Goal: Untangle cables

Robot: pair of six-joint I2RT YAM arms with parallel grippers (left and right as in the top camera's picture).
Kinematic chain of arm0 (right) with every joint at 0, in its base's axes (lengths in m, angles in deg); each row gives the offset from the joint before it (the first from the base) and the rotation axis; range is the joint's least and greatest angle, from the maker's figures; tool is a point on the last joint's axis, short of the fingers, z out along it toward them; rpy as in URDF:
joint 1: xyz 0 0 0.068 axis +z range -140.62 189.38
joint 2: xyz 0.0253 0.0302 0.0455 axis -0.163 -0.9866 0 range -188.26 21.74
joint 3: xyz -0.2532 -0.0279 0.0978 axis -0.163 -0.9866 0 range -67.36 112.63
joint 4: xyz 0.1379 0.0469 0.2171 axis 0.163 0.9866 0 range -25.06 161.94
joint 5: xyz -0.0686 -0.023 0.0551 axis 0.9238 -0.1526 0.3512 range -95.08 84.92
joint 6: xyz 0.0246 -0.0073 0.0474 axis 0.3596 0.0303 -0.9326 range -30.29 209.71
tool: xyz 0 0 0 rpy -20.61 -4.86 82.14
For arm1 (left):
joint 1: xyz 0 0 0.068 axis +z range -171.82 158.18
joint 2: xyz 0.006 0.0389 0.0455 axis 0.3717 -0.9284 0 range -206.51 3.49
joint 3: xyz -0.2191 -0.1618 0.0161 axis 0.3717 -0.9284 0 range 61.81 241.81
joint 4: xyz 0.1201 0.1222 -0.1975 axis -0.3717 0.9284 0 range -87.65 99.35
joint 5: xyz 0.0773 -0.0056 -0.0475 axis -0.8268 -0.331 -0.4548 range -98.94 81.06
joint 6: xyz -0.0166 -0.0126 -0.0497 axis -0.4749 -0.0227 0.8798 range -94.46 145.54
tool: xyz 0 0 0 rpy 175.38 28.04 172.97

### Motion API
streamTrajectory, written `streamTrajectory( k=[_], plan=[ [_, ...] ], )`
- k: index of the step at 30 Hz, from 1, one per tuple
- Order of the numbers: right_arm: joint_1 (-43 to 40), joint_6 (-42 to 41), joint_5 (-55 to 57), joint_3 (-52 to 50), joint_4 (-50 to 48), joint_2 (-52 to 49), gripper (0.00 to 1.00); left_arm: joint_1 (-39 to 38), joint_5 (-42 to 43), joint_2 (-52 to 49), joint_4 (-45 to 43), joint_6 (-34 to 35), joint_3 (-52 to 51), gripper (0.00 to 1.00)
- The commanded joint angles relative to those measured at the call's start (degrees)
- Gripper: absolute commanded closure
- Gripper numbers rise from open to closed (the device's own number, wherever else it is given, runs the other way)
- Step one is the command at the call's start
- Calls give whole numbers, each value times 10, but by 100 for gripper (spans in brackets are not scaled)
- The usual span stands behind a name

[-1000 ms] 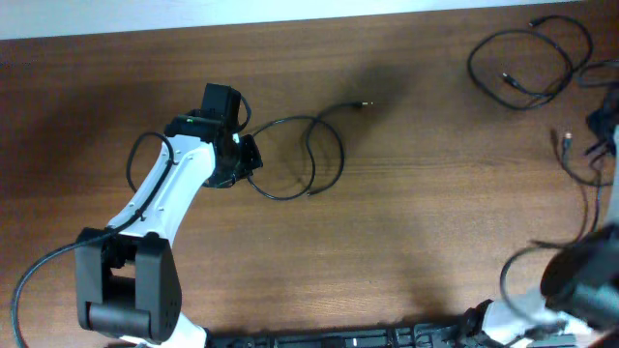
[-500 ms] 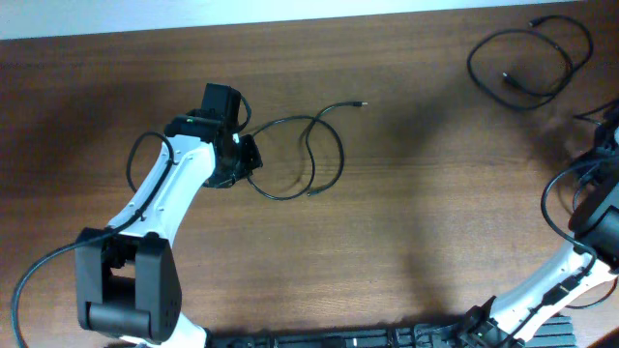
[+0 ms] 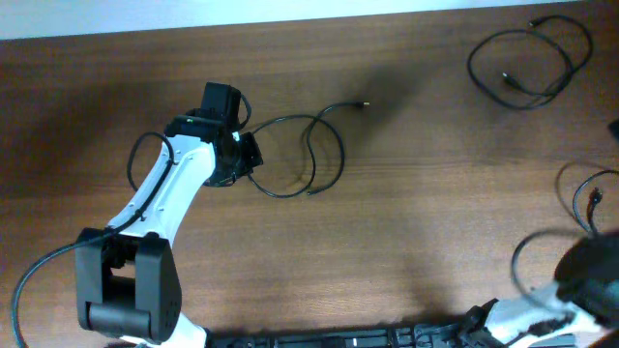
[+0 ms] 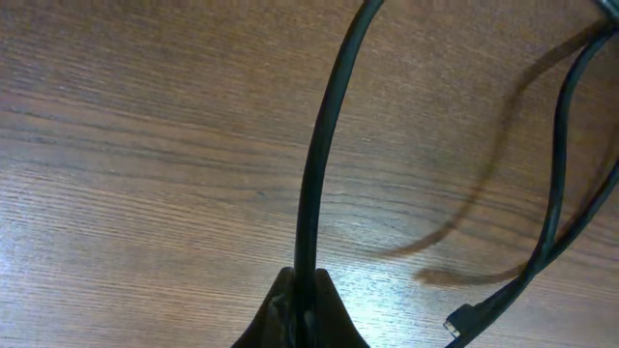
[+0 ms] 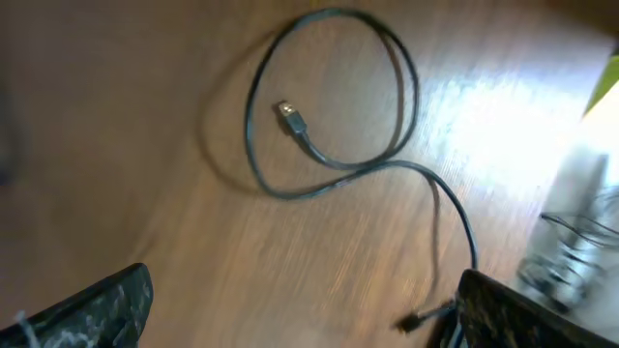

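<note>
Left gripper (image 4: 302,298) pinches 1 looped black cable (image 4: 321,145); right gripper (image 5: 305,311) gapes open.

worktop (image 3: 406,222): brown wood-grain, smooth, faint sheen under light
cables (image 4: 313,184): black plastic sheath, smooth, slightly glossy
plug tip (image 5: 290,116): bare metal, dull shine
left arm shell (image 3: 169,193): white plastic, smooth

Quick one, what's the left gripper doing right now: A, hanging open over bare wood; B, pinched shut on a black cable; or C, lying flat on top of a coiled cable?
B: in the left wrist view, the left gripper has its fingertips closed together on a single black cable that runs up out of them.
</note>
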Motion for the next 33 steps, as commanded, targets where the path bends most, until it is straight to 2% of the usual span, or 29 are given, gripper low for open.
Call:
streamTrajectory(
  k=[1, 4, 6, 8, 12, 14, 16, 19, 21, 26, 27, 29, 30, 33],
  plan=[
    [-8, -32, -18, -39, 16, 103, 1, -1, -8, 5, -8, -9, 4, 100],
    [-17, -44, -14, -149, -5, 189, 1, -1, -8, 5, -7, -9, 4, 100],
    [-34, -57, -22, -266, -49, 248, 1, -1, -8, 5, -7, -9, 4, 100],
    [-61, -76, -80, -395, -104, 303, 1, -1, -8, 5, -7, -10, 4, 100],
    [-96, -172, -90, -508, -129, 326, 1, -1, -8, 5, -6, -10, 4, 100],
    [-114, -181, -88, -547, -143, 326, 2, -1, -8, 5, -5, -10, 3, 100],
    [-133, -180, -66, -572, -157, 326, 4, -1, -8, 5, -5, -9, 3, 100],
    [-165, -174, 37, -591, -164, 326, 5, -1, -8, 5, -5, -10, 3, 99],
    [-177, -174, 96, -591, -165, 326, 5, -1, -8, 5, -7, -9, 3, 92],
    [-191, -153, 196, -593, -199, 320, 5, -1, -8, 5, -7, -10, 3, 91],
    [-191, -124, 187, -596, -217, 312, 14, -1, -8, 5, -7, -9, 3, 91],
    [-191, -59, 102, -604, -267, 297, 16, -1, -8, 5, -7, -10, 3, 91],
    [-191, -27, 65, -604, -278, 290, 22, -1, -9, 5, -7, -10, 3, 91],
    [-191, -12, 44, -604, -304, 267, 21, -1, -23, 5, -7, -10, 3, 90]
  ],
)
